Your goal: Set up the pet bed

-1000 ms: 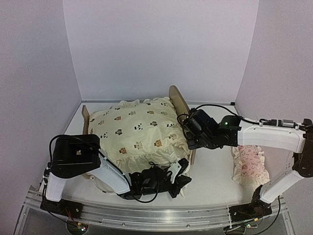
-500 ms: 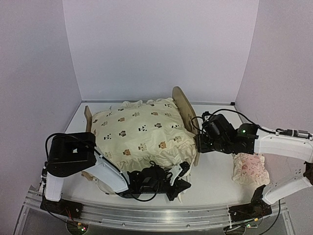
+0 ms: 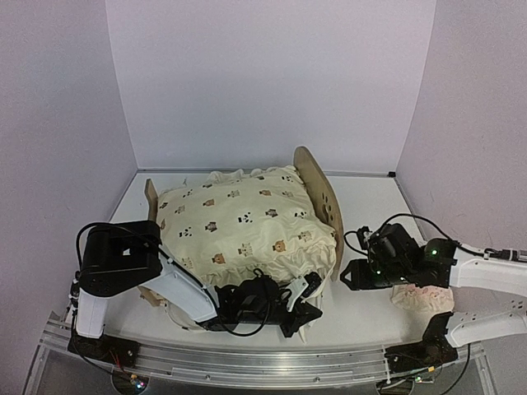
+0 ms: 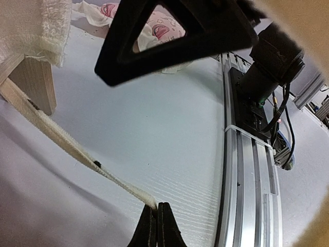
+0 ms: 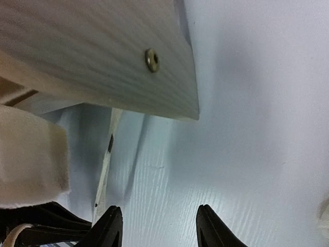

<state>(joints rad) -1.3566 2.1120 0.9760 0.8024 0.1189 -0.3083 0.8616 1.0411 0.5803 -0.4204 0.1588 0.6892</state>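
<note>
Seen from above, the pet bed (image 3: 317, 185) sits at the middle of the white table (image 3: 362, 206), its rounded headboard (image 5: 92, 56) on the right side and a cream animal-print cushion (image 3: 239, 222) piled over the frame. At the bottom centre of the frame, the left gripper (image 4: 156, 220) is pinched fully closed on the end of a cream fabric tie (image 4: 67, 146). The tie runs taut from the fingertips up toward a wooden bed leg (image 4: 36, 85) at the upper left of the left wrist view. The right gripper (image 5: 159, 229) hovers low at the right of centre, just beside the headboard's near corner. Its jaws are partly spread and hold nothing. A pink pillow (image 3: 416, 298) lies at the lower right, partly under the right arm. The step appears to be securing the cushion by its tie. To do it well, the left pinch should hold the tie taut but gently, so the light frame does not slide. The right gripper should approach the tie low along the table, clear of the headboard edge. It should close only once the flat strip lies squarely between its fingers.
</note>
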